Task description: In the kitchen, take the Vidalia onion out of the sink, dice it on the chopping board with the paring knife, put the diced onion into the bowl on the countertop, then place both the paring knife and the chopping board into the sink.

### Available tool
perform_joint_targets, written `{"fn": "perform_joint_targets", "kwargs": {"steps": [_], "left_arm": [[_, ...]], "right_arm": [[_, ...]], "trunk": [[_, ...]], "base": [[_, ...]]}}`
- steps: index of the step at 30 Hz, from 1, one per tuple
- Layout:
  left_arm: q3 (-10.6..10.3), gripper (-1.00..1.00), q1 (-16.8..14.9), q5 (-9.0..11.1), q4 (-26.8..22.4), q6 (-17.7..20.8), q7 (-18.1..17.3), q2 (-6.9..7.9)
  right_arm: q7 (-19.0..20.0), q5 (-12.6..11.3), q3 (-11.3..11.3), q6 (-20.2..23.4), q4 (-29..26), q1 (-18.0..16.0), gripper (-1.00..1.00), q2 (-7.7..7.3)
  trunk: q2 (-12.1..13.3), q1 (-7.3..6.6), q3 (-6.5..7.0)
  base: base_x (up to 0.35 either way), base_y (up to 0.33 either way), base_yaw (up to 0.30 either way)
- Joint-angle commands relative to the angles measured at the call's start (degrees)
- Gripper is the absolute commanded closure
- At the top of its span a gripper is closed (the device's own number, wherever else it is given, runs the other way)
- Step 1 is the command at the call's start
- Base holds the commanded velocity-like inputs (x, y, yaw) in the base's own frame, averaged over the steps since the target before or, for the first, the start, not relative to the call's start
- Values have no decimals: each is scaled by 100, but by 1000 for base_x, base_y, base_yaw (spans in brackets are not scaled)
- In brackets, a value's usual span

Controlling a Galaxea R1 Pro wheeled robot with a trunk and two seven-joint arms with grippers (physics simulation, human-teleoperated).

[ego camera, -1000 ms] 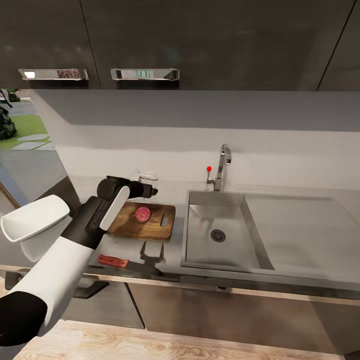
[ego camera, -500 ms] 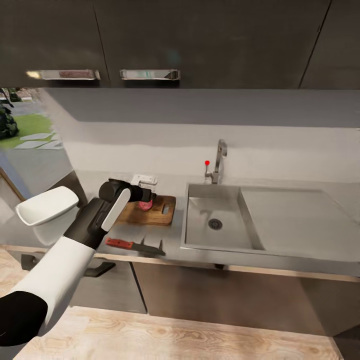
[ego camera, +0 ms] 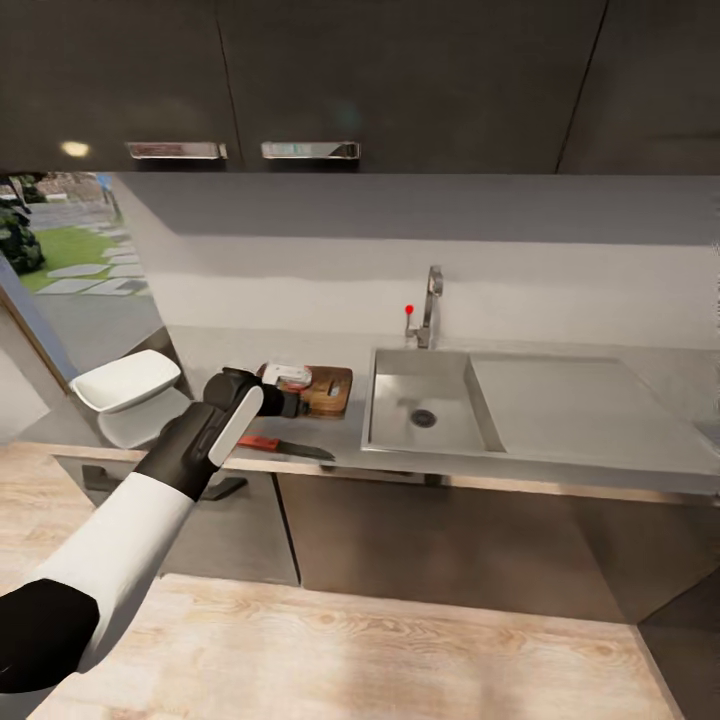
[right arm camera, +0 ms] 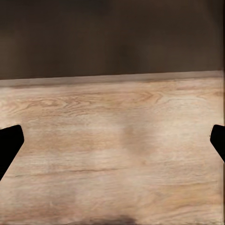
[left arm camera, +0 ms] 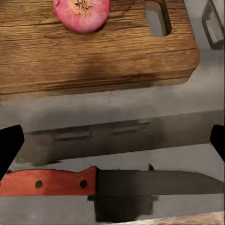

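Knife pickup looks like the step in hand: the onion is already out of the sink and not yet diced, so you need the blade next. Your left end effector (left arm camera: 112, 136) hangs spread wide and empty above the table (ego camera: 345, 452), its two dark fingertips (left arm camera: 10, 143) far apart. Directly beneath it lies the paring knife (left arm camera: 93, 182), flat on the glossy grey steel near the front edge, with a smooth orange-red handle bearing two dark rivets and a dark pointed blade. To take it, you would come straight down over the handle and close across its narrow width.

Just beyond the knife sits the chopping board (left arm camera: 93, 51), dark brown grained wood with rounded corners and a slot hole at one end. The Vidalia onion (left arm camera: 82, 14), pinkish and rounded, rests on it.

Farther off to one side stands the white squarish bowl (ego camera: 128, 380); to the other, the steel sink (ego camera: 400, 432) with its dark drain.

Your right end effector (right arm camera: 112, 140) is released too, facing the pale wooden floor (right arm camera: 117, 140).
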Motion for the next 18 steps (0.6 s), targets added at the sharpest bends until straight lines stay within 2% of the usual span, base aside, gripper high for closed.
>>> {"fn": "perform_joint_targets", "kwargs": {"steps": [1,18], "left_arm": [[-19,-100,-6,62,37,11,57,3],[-23,-100,-6,77,506,-15,36,-16]], "right_arm": [[-6,8,-20,-16,3,-3,-100,2],[-6,8,-21,-16,6,-3,-100,5]], "trunk": [[-5,-3,-6],[-5,-3,-6]], "base": [[-334,0,0],[-334,0,0]]}}
